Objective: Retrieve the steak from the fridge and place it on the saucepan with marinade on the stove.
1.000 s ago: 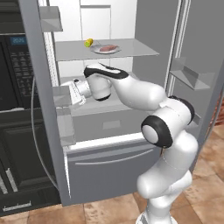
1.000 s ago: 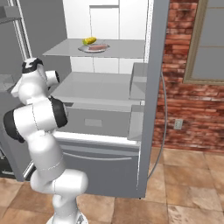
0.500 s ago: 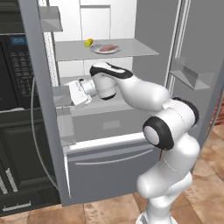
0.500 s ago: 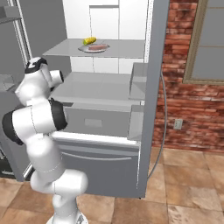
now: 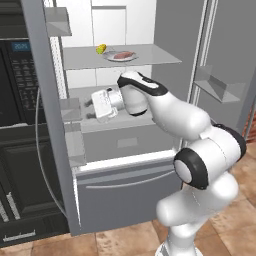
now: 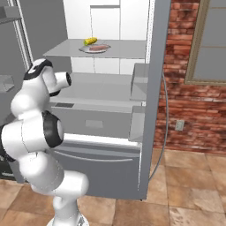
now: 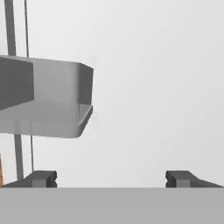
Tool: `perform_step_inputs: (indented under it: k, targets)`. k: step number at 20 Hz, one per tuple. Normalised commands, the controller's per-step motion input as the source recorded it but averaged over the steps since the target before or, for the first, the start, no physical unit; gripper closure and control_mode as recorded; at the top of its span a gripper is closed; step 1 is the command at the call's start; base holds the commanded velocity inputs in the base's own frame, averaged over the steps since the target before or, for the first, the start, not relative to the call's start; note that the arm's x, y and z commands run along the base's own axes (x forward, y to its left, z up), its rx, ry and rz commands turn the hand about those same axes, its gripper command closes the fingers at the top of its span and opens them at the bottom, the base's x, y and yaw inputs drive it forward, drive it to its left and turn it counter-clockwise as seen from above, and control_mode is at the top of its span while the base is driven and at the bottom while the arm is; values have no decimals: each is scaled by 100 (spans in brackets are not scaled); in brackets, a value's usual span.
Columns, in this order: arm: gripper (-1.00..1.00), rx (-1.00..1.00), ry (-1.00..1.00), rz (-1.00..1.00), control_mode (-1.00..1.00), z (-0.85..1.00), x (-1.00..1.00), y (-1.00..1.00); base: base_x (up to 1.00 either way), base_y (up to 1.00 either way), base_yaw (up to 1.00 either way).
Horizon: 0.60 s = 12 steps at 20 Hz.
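Fridge [image 5: 165,30] doors open, steak [image 5: 123,55] on a plate [image 5: 111,58] on the upper shelf [image 5: 150,56], end effector [image 5: 93,110] released, empty, lower and left, at the shelf below, well apart.

Steak [image 5: 123,55] on fridge [image 5: 125,70] shelf; jaws apparently spread below it

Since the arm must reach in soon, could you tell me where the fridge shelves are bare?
The upper shelf is bare right of the steak and its plate; the yellow item crowds their left.
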Motion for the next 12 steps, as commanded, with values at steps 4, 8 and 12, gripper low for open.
perform_step_inputs:
  k: [4, 8, 12]
  targets:
    - [-100, -3, 9, -26, -100, 27, -15, -20, 0, 0, 0]
    - [-100, -1, 12, -30, -100, 27, -24, -27, 0, 0, 0]
    - [-100, 0, 17, -23, -100, 35, -34, -36, 0, 0, 0]
